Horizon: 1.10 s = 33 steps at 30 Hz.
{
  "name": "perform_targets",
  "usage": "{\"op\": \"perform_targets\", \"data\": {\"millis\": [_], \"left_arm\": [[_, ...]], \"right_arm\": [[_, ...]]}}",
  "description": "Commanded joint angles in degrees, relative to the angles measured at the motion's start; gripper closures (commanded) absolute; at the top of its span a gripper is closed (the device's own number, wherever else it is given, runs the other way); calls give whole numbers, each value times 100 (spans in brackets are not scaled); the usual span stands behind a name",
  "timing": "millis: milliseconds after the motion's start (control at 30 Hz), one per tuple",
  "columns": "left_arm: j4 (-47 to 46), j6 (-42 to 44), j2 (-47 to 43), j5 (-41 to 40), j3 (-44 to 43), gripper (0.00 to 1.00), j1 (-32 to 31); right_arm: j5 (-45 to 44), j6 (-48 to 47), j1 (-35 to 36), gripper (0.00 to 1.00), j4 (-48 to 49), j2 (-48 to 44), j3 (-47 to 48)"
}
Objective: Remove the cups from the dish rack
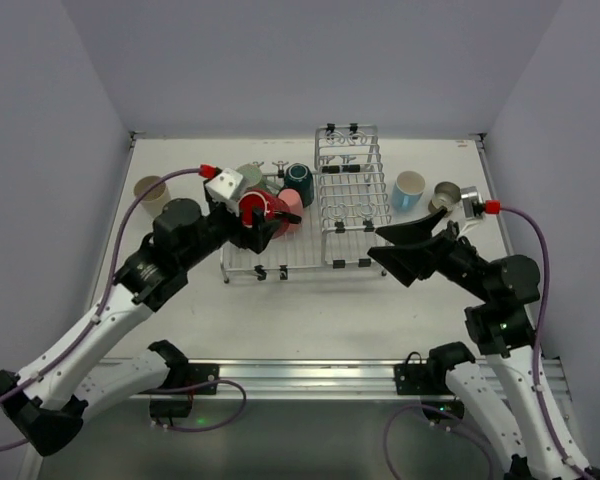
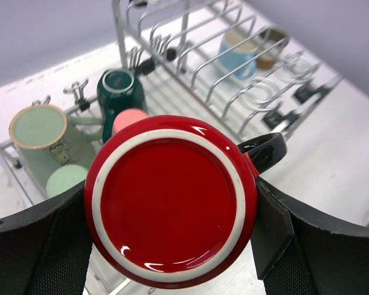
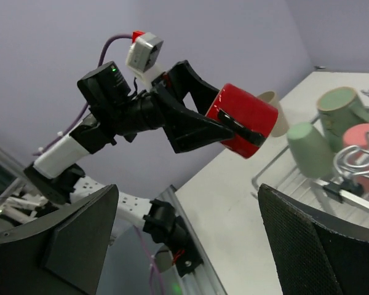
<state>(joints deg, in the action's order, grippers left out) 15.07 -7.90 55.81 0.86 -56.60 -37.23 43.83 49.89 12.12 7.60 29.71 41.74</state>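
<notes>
Left gripper (image 1: 261, 224) is clamped on the red mug (image 2: 172, 200), holding it up over the dish rack's (image 1: 347, 190) low left section. Right gripper (image 1: 382, 246) hangs wide open beside the rack's right end.

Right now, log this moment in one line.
left gripper: shut on red mug, above rack | right gripper: open, empty | some other cups in rack

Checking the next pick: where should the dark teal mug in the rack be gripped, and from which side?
Across its body, from above. The dark teal mug seems to stand base up, so no open rim is offered, and the pink cup crowds one side; grip on the sides clear of it. The open right gripper is free; the left gripper holds the red mug.
</notes>
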Motion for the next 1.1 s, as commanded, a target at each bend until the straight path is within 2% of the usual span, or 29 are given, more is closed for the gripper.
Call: {"op": "perform_targets", "data": {"millis": [0, 67, 200, 267, 367, 633, 867, 1067], "left_arm": [[-812, -562, -876, 616, 43, 97, 23], [-961, -677, -1106, 871, 70, 97, 23], [-1260, -1343, -1476, 1012, 17, 97, 23], [-1401, -1660, -1503, 1039, -53, 97, 23], [-1893, -2607, -1512, 1100, -62, 97, 23], [-2271, -4201, -1371, 1425, -167, 100, 23], [-2746, -5062, -1336, 1688, 70, 100, 32], [-3106, -5441, -1310, 1724, 404, 100, 5]], "right_arm": [[-672, 381, 675, 3, 540, 175, 107], [-902, 504, 966, 4, 786, 349, 72], [-1333, 224, 2115, 6, 1183, 832, 202], [-1587, -258, 2522, 7, 1122, 1062, 378], [-1729, -1014, 3128, 8, 1007, 1448, 704], [-1545, -2359, 3314, 12, 919, 2327, 1354], [-1483, -2528, 3499, 12, 1393, 2767, 1478], [-1448, -2458, 3666, 13, 1859, 2970, 1662]]}}
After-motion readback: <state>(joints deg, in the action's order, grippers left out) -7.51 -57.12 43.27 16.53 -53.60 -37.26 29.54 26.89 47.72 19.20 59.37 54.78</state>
